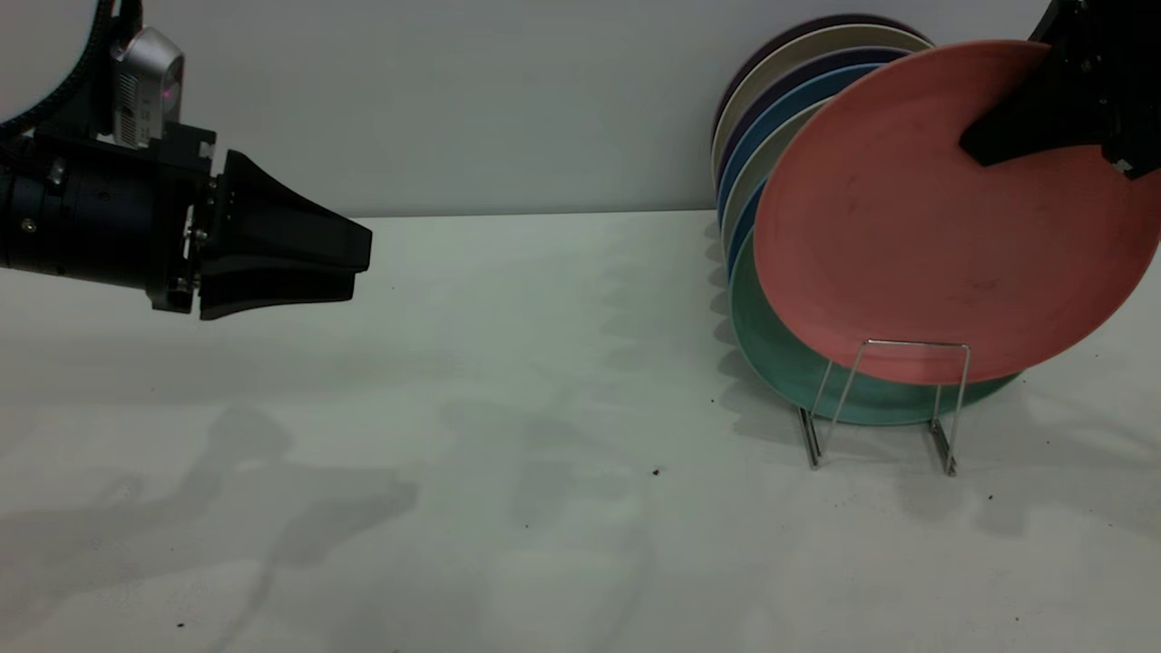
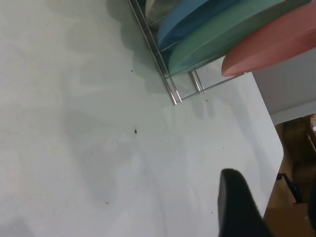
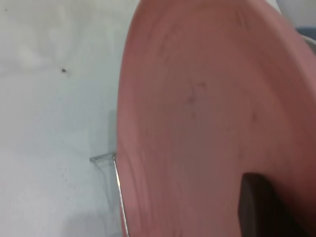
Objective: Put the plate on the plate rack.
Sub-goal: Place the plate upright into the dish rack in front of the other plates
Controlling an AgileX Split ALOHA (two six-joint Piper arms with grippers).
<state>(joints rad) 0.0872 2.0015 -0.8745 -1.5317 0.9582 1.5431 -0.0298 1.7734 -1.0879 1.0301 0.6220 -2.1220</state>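
Clamping the upper rim of the plate (image 1: 943,227), the right gripper (image 1: 1025,127) has its jaws closed on the salmon-pink disc, one dark finger lying across the front face near the top edge. From that grip the plate hangs tilted, its face turned toward the camera and its lower edge dipping behind the front wire loop of the plate rack (image 1: 893,399). Whether that edge has seated in a slot or hangs just above the wires I cannot tell; in the left wrist view the pink rim (image 2: 276,42) looks to sit a little clear of the rack's base rails (image 2: 185,89). Directly behind the plate on the rack stands a teal-green plate (image 1: 780,358), then blue and pale plates (image 1: 771,118) stacked upright.

By my judgement the carry is nearly done: what is left is lowering the plate into the front slot and letting go.

The left gripper (image 1: 349,263) is parked well away from the rack, above the bench (image 1: 508,408), jaws part open and empty.
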